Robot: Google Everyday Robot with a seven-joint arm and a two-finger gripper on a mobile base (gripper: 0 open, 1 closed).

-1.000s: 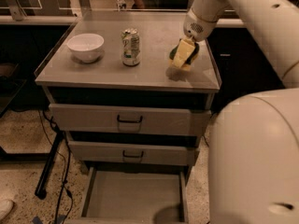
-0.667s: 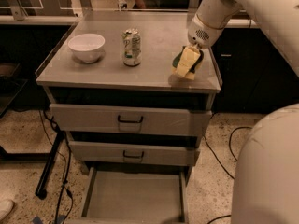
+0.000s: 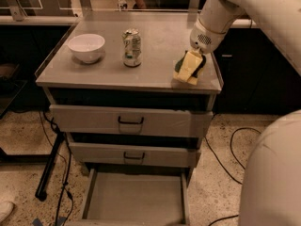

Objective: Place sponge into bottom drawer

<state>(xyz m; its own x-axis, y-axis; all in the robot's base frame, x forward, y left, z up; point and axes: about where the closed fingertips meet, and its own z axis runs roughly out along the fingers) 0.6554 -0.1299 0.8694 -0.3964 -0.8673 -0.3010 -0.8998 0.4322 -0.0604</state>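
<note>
My gripper (image 3: 188, 72) hangs over the front right corner of the cabinet top (image 3: 155, 60), pointing down from the white arm (image 3: 211, 27). It is shut on the sponge (image 3: 201, 65), whose dark green edge shows beside its yellow part; most of the sponge is in plain view. The sponge sits at or just above the counter surface; I cannot tell if it touches. Far below, the bottom drawer (image 3: 136, 197) is pulled open, a wide grey tray with a bare floor.
A white bowl (image 3: 86, 47) and a drink can (image 3: 132, 47) stand on the left and middle of the top. Two upper drawers with black handles (image 3: 130, 121) are closed. Cables (image 3: 225, 159) lie on the floor. The robot's white body (image 3: 273, 173) fills the lower right.
The gripper has moved with the sponge toward the front right corner of the cabinet top and slightly lower. The bowl, the can and the drawers have not moved.
</note>
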